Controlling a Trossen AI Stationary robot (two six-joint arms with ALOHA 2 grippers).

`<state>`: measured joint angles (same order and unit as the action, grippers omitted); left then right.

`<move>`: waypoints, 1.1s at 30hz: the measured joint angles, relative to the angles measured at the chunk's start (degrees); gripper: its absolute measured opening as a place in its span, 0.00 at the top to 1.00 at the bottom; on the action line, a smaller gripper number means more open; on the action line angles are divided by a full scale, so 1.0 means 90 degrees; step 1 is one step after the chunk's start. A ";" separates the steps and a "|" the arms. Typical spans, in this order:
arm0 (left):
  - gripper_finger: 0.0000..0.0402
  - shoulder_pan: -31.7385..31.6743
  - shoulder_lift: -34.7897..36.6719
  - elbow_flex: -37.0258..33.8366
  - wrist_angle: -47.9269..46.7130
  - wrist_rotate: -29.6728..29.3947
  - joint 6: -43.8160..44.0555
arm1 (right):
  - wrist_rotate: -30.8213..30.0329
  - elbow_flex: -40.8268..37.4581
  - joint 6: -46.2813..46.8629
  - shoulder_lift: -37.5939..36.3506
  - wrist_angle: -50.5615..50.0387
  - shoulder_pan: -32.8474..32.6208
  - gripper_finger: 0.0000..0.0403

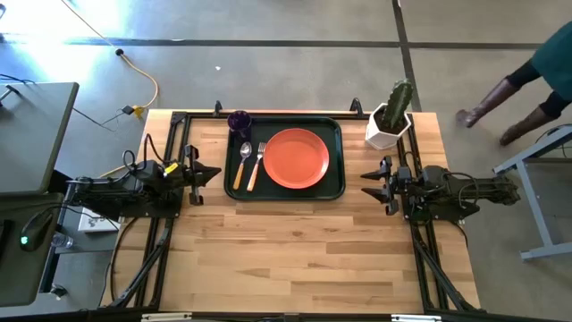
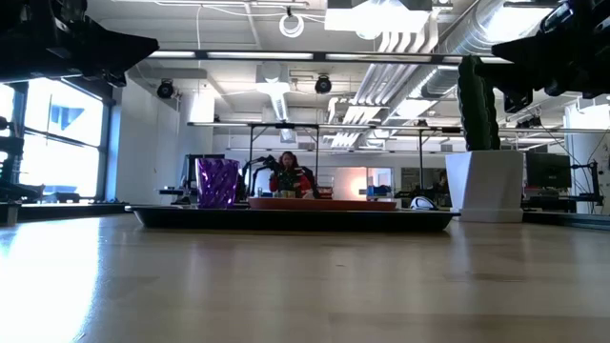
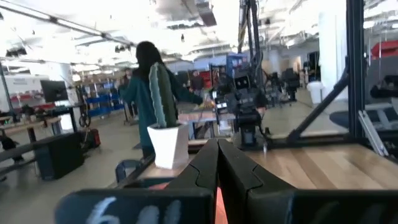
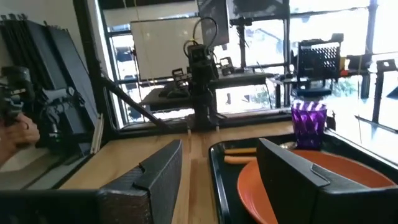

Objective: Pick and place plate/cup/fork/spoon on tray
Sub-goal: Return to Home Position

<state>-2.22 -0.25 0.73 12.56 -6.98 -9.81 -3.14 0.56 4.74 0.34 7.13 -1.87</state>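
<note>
the tray sits at twelve o'clock of the table's middle, and everything i was asked to load looks to be on it already: the plate toward its three o'clock side, the fork and the spoon lying side by side toward nine o'clock of the plate, the cup in the tray's eleven o'clock corner. so i judge the job done, and the risks from here are my own making — a careless swing of either arm could clip the tray's rim and send the cutlery sliding, or tip the cup, which stands close to the edge. the cactus pot stands on the table just off the tray's one o'clock corner, near my right arm, and a wide sweep there could knock it over. my left gripper hovers just off the tray's nine o'clock edge, its fingers pressed together, holding nothing. my right gripper waits off the three o'clock edge, a little apart from it, fingers half open, empty, touching nothing — the plate shows between them, beyond. a person walks past the table's far right corner.
</note>
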 joint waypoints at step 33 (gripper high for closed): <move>1.00 -0.0007 -0.0013 0.0000 -0.1222 0.0001 0.0906 | -0.0920 -0.0005 0.0619 0.0007 -0.0480 -0.0005 0.51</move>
<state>-2.28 -0.36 0.73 1.56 -6.97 -1.65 -11.42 0.51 10.32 0.40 2.81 -1.91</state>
